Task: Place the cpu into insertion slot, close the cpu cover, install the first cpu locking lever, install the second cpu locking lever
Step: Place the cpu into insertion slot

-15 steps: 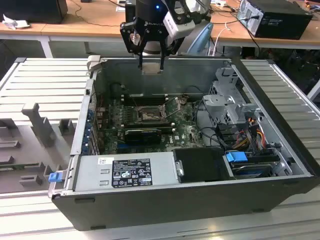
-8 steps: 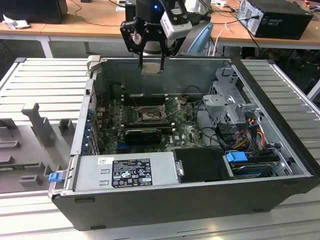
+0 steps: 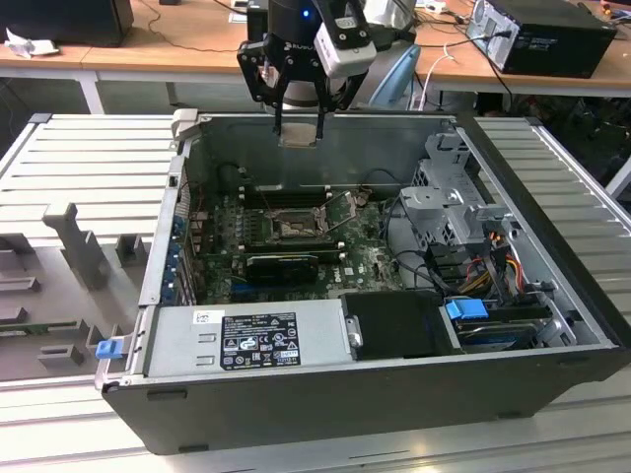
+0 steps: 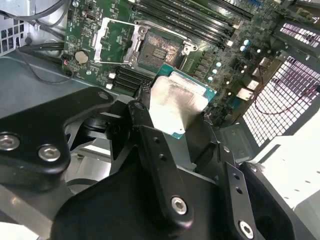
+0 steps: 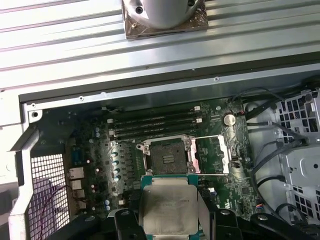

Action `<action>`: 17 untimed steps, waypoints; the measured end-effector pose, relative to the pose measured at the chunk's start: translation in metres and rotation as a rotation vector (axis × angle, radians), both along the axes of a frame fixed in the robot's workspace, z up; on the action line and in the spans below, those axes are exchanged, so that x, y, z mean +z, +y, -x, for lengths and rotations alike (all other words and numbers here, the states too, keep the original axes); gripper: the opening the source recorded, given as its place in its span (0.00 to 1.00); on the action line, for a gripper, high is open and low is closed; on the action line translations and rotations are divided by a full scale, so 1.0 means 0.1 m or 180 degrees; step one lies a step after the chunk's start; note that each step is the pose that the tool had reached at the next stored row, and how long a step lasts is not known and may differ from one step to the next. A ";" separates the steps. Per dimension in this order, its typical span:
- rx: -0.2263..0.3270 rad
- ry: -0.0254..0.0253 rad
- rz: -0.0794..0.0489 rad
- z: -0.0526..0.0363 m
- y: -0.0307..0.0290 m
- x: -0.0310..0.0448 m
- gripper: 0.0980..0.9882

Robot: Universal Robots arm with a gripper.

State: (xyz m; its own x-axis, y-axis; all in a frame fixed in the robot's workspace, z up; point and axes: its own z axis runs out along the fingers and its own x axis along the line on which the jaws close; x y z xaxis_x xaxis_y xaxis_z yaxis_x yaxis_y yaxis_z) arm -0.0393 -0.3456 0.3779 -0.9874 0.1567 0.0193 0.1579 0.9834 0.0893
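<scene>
My gripper hangs over the inside of the open computer case, shut on the cpu. In both wrist views the cpu is a flat silvery square with a green edge, clamped between the black fingers. The insertion slot lies on the green motherboard below, its dark centre bare. The cpu cover is swung open beside the slot and lies back on the board.
A silver power-supply box and a black box line the case's near side. A long black card sits just in front of the slot. Memory slots run behind it. A drive cage with cables stands at the exterior view's right.
</scene>
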 end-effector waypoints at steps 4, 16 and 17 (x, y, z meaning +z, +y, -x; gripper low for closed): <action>-0.0105 0.0000 0.0000 0.000 0.000 -0.001 0.48; -0.0312 0.0000 0.0006 -0.005 0.000 -0.003 0.48; -0.0406 0.0000 0.0009 -0.006 0.000 -0.004 0.48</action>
